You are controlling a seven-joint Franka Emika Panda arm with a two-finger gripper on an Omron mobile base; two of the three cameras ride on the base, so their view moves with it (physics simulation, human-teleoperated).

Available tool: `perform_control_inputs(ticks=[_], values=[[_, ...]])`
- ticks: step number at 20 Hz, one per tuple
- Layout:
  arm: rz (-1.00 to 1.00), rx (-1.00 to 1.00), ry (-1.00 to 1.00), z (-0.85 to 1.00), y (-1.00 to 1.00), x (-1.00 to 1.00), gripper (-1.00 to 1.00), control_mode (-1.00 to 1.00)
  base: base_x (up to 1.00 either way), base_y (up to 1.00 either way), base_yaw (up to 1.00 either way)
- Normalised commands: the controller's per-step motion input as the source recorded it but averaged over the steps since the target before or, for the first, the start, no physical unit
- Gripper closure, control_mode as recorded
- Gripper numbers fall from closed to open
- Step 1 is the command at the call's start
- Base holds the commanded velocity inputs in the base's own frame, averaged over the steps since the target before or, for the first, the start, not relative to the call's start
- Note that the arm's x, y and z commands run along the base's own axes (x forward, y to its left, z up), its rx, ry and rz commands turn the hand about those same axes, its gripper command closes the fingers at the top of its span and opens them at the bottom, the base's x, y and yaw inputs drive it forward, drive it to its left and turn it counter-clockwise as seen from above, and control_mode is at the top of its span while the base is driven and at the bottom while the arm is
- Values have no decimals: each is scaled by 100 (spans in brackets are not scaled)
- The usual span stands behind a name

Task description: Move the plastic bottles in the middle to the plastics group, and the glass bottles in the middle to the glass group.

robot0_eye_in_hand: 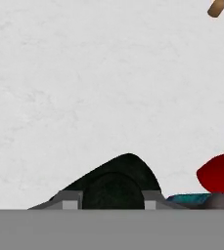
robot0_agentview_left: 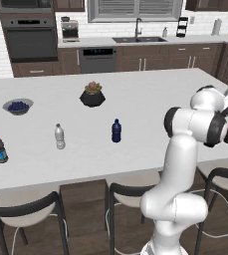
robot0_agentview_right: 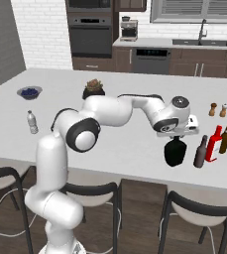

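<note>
The gripper (robot0_agentview_right: 176, 137) is clamped on the neck of the squat black bottle (robot0_agentview_right: 175, 153), which stands on the white counter (robot0_agentview_right: 135, 144) just beside the brown bottle (robot0_agentview_right: 200, 152) and the red bottle (robot0_agentview_right: 214, 144).

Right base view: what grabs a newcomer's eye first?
The end effector shut on the squat black bottle at the counter's near right. Beside it stand the dark brown bottle and the red bottle. Far left, the clear water bottle stands alone mid-counter.
</note>
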Motion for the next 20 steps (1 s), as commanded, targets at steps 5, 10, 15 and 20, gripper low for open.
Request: perform_control_inputs(ticks=[5,10,15,20], values=[[3,0,-6,-1,-19,10,100,-100,0,0,0],[0,0,1,0,-14,4,100,-100,0,0,0],[0,0,6,0,-16,0,100,-100,0,0,0],[0,0,3,-22,-2,0,100,-100,0,0,0]])
